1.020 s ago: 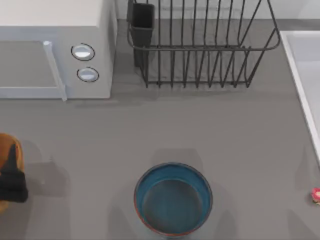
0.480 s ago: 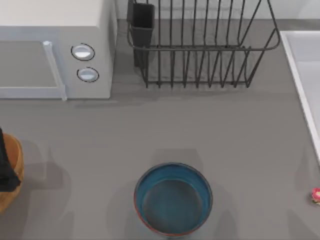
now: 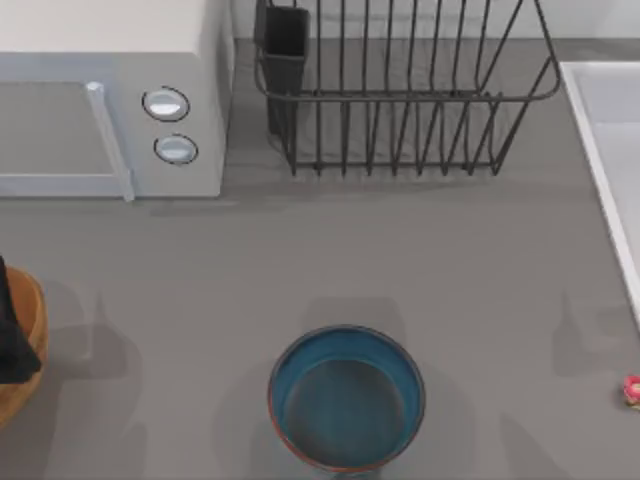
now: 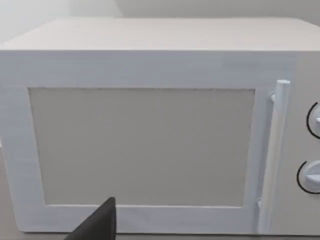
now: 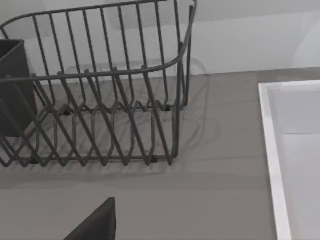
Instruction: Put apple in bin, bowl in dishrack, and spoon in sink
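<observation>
Grey surface [image 3: 300, 260], seen from above, with items listed by position. Bowl [image 3: 346, 397]: blue with a reddish-brown rim, upright, set at the middle of the near edge. Dishrack [image 3: 400, 90]: dark wire bars along the far edge, with a dark utensil cup [image 3: 285, 45] at its left corner. Sink [image 3: 610, 130]: pale basin with a raised rim, placed at the far right corner. Spoon [image 3: 632, 390]: tiny pink item lying at the right edge, toward the near corner, well apart from the bowl. Bin [image 3: 25, 350]: orange-tan container at the left edge, partly cut off and partly covered by the dark left claw [image 3: 12, 335] above it; whether that claw is wide or narrow cannot be told. White box with two round knobs [image 3: 110, 100]: set at the far left corner.
</observation>
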Robot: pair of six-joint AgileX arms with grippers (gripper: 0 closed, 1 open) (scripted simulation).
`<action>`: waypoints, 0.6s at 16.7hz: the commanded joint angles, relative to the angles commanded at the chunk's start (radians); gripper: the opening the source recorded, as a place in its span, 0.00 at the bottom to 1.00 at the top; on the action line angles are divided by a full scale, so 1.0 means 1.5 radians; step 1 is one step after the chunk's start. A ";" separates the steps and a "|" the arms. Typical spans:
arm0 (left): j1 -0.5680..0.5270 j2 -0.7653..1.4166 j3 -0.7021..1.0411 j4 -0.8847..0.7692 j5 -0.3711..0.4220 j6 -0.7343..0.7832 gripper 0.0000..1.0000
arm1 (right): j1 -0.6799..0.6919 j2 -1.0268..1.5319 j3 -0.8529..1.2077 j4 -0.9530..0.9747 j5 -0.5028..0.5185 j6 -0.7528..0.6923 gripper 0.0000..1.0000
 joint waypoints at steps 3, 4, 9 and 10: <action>0.000 0.000 0.000 0.000 0.000 0.000 1.00 | 0.109 0.168 0.138 -0.110 0.002 0.094 1.00; 0.000 0.000 0.000 0.000 0.000 0.000 1.00 | 0.146 0.234 0.188 -0.151 0.002 0.127 1.00; 0.000 0.000 0.000 0.000 0.000 0.000 1.00 | 0.303 0.580 0.444 -0.372 0.000 0.284 1.00; 0.000 0.000 0.000 0.000 0.000 0.000 1.00 | 0.326 0.642 0.491 -0.415 -0.001 0.311 1.00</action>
